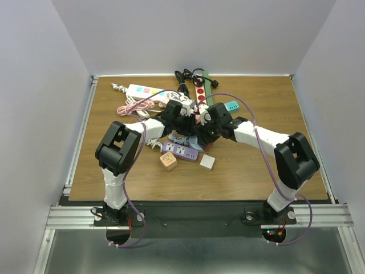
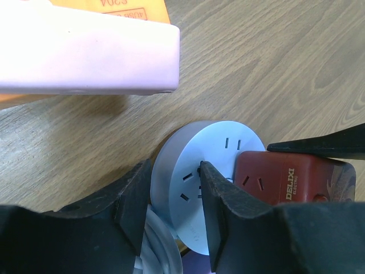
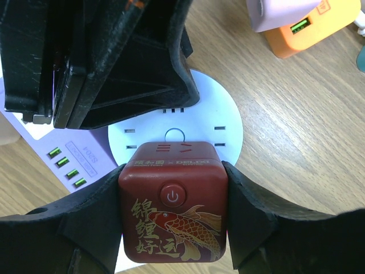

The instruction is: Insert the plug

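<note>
My right gripper is shut on a red cube plug adapter with a gold fish print and a power button. The cube sits against the face of a round white socket disc; its prongs are hidden. In the left wrist view the cube rests on the right part of the disc. My left gripper clamps the disc's left edge, one finger over the face and the other outside the rim. A white cable coil lies under the disc. In the top view both wrists meet at mid-table.
A purple power strip, an orange cube and a white cube lie just in front of the grippers. Behind them are a white strip, a red strip, black cable and a teal adapter. A lilac adapter lies close by.
</note>
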`<action>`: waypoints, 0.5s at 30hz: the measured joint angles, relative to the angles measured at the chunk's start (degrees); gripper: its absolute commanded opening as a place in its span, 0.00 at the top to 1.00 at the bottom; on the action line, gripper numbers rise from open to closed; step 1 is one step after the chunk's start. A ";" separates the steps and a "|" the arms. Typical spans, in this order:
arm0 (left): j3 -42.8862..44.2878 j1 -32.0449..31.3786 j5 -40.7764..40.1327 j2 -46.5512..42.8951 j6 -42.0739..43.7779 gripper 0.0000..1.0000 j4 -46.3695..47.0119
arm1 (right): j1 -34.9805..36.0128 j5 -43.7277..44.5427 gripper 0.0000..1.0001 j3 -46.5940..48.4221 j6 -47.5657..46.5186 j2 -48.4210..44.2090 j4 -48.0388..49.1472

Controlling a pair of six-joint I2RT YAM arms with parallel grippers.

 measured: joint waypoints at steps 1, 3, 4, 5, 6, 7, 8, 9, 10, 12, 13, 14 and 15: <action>0.00 0.00 0.02 0.02 0.00 0.51 0.02 | 0.00 -0.11 1.00 -0.44 0.22 -0.20 0.52; 0.02 0.02 0.07 0.09 -0.02 0.52 0.11 | 0.02 -0.22 1.00 -1.36 0.90 -0.61 1.84; 0.02 0.04 0.09 0.09 -0.07 0.52 0.13 | 0.04 -0.22 1.00 -1.68 1.07 -0.74 2.27; 0.02 0.11 0.13 0.11 -0.11 0.52 0.15 | 0.07 -0.22 1.00 -2.03 1.42 -0.83 2.86; 0.02 0.17 0.22 0.13 -0.17 0.52 0.22 | 0.11 -0.22 1.00 -2.40 1.66 -0.96 3.32; 0.02 0.26 0.42 0.17 -0.33 0.53 0.26 | 0.11 -0.22 1.00 -2.62 1.88 -1.09 3.58; 0.02 0.39 0.57 0.24 -0.48 0.53 0.31 | 0.15 -0.22 1.00 -3.04 2.43 -1.25 4.09; 0.04 0.48 0.72 0.28 -0.52 0.53 0.35 | 0.20 -0.22 1.00 -3.58 3.08 -1.51 4.70; 0.04 0.59 0.81 0.33 -0.61 0.53 0.37 | 0.31 -0.24 1.00 -3.96 3.67 -1.70 5.14; 0.04 0.90 1.51 0.50 -0.92 0.54 0.66 | 0.81 -0.31 1.00 -5.03 5.35 -2.25 6.58; 0.04 0.98 1.73 0.55 -1.03 0.55 0.72 | 0.96 -0.31 1.00 -5.22 5.79 -2.34 6.82; 0.09 1.29 2.23 0.72 -1.27 0.55 0.83 | 1.51 -0.02 1.00 -5.62 6.82 -2.56 7.45; 0.17 1.51 2.60 0.83 -1.44 0.55 0.85 | 1.75 0.31 1.00 -5.90 7.58 -2.64 8.00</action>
